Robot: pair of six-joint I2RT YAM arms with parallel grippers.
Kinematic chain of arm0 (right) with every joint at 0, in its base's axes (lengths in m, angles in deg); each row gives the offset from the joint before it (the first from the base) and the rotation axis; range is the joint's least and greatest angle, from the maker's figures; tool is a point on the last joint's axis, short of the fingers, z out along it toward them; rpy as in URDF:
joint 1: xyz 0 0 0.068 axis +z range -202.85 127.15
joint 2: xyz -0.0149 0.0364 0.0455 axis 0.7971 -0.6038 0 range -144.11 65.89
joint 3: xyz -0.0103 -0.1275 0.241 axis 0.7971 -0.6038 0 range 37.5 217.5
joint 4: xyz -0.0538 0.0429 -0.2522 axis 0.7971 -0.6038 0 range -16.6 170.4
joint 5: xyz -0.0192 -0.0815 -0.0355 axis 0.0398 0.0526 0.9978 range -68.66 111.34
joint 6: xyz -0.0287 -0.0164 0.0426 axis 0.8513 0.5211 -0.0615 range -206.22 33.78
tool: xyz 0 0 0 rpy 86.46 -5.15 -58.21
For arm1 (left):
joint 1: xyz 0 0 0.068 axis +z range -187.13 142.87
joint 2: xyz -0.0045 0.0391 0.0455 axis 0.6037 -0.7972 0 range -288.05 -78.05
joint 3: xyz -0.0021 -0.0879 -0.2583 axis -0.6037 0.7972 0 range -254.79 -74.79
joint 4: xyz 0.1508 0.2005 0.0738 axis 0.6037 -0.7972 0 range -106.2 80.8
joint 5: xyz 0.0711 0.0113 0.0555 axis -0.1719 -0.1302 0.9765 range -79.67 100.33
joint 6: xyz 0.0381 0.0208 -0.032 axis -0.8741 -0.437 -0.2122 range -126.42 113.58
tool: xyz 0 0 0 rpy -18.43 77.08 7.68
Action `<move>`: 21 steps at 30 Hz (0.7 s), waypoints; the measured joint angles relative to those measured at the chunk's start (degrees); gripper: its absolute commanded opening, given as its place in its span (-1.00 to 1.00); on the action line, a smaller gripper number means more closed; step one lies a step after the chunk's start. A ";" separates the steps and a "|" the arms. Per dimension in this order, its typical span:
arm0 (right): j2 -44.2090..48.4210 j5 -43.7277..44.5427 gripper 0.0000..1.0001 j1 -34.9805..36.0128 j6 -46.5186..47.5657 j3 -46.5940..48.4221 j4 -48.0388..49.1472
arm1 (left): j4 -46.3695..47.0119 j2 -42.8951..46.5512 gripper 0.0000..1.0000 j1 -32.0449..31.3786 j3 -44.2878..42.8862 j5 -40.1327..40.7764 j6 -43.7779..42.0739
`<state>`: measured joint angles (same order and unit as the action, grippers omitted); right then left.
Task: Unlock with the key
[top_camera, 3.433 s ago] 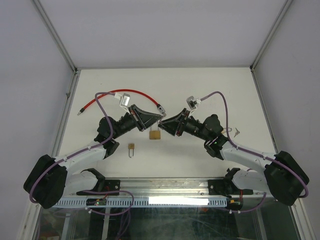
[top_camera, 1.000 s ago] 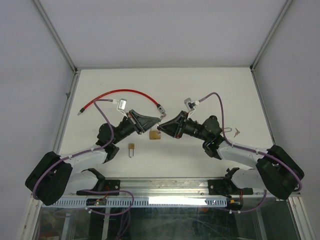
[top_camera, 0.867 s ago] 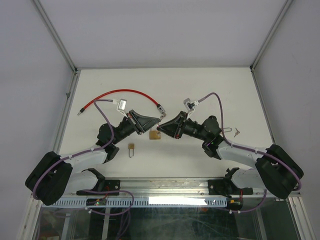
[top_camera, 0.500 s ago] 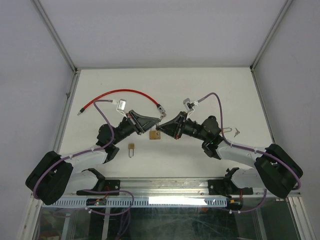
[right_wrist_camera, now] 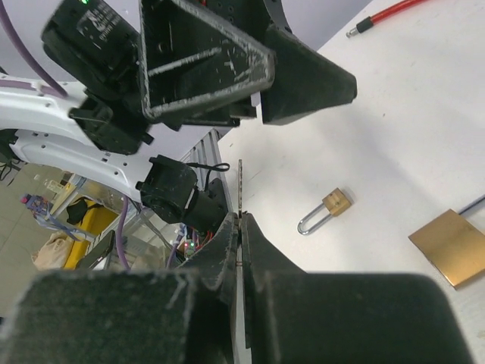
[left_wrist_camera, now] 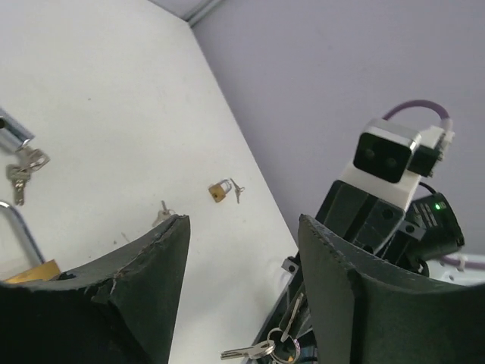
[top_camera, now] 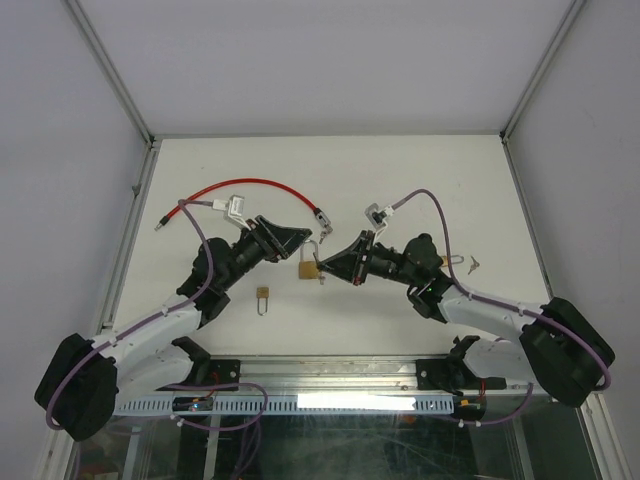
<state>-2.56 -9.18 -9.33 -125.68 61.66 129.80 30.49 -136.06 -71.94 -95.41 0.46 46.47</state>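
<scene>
The brass padlock (top_camera: pixel 308 269) lies on the white table (top_camera: pixel 400 170) between the two grippers, its shackle (top_camera: pixel 319 248) pointing away from the arms. My left gripper (top_camera: pixel 298 240) stands open just left of it and holds nothing. In the left wrist view (left_wrist_camera: pixel 242 227) table, a small padlock and keys show between the fingers, with the shackle (left_wrist_camera: pixel 19 227) at the left edge. My right gripper (top_camera: pixel 327 268) is shut on the key (right_wrist_camera: pixel 240 189), whose blade sticks out past the fingertips. The key ring (left_wrist_camera: pixel 265 349) hangs below that gripper. The brass body (right_wrist_camera: pixel 451 246) lies to the left of the key.
A small padlock (top_camera: pixel 263 296) lies near the left arm, also in the right wrist view (right_wrist_camera: pixel 326 211). A red cable (top_camera: pixel 250 188) curves across the back left, with keys (left_wrist_camera: pixel 23 171) at its metal end. Another small padlock (left_wrist_camera: pixel 220 191) and loose keys (top_camera: pixel 472 263) lie at the right.
The left gripper has opened, let go of the key and drawn back to the left. The padlock still rests on the table. The right gripper stays shut on the key.
</scene>
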 measured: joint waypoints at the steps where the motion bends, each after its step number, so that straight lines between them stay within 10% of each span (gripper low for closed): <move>1: 0.39 0.07 -1.00 -0.11 0.13 -0.13 -0.96 | -3.41 0.81 0.37 0.00 -0.96 1.22 -0.44; 11: 2.67 1.36 -1.00 -2.16 0.96 -1.25 -7.50 | -39.39 0.13 0.97 0.00 -16.48 10.51 -3.93; 21: 4.92 6.80 -1.00 -3.78 2.12 -3.61 -13.51 | -60.92 -12.57 0.98 -0.02 -28.20 11.93 -7.50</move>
<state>2.36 -2.38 -13.11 -123.56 58.06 116.30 -30.43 -148.63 -71.96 -123.60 12.39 38.97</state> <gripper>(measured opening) 0.009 0.990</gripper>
